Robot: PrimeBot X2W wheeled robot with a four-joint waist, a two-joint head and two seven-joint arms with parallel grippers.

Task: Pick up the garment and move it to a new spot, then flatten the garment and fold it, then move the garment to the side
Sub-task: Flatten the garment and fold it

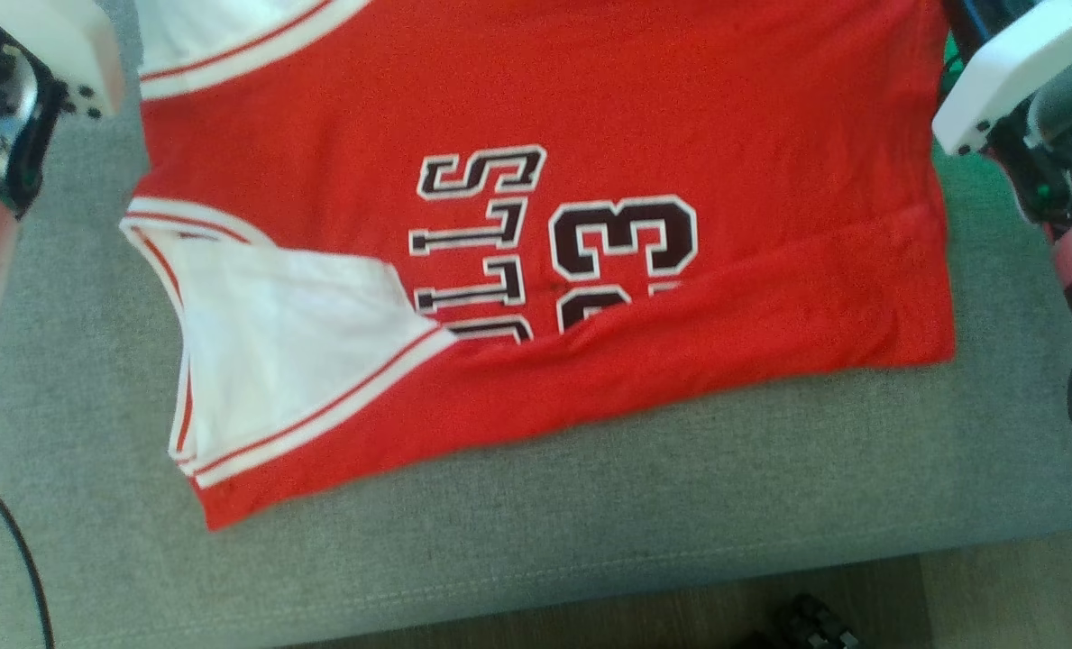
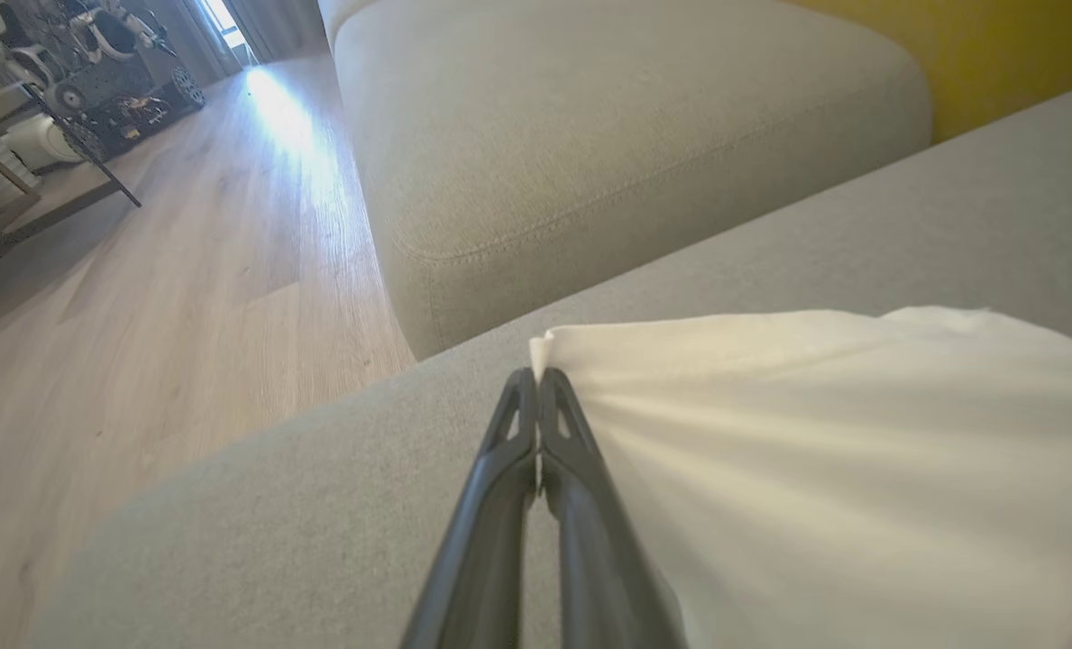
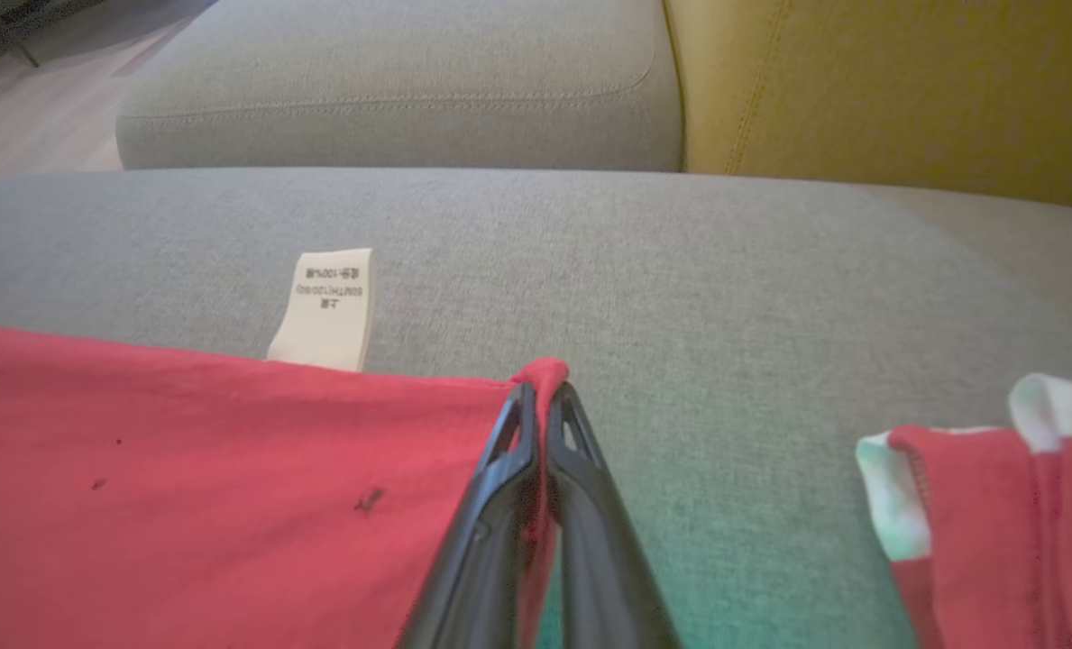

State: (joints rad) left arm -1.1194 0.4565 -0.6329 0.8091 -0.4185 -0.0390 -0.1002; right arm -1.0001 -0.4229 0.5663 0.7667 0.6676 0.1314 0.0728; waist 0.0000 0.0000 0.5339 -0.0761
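Pinching a white corner of the garment with the left gripper, fingers pressed together on the cloth just above the grey seat cushion. Clamped the same way with the right gripper on a red hem corner, low over that cushion. Laid out red across most of the cushion top, with the near strip doubled back toward the cushion's middle and the white inside turned out toward its left end. Likely to go wrong: slipping out of either thin tip-hold under a hard pull; skewing the fold through uneven lifting; dragging the doubled strip into a bunch, or off the cushion's front edge. Readable on the chest: a single "3" beside black letters "LLS", with further characters half buried under the fold. Poking out past the hem onto bare cushion, a white care label, print too small to read for certain.
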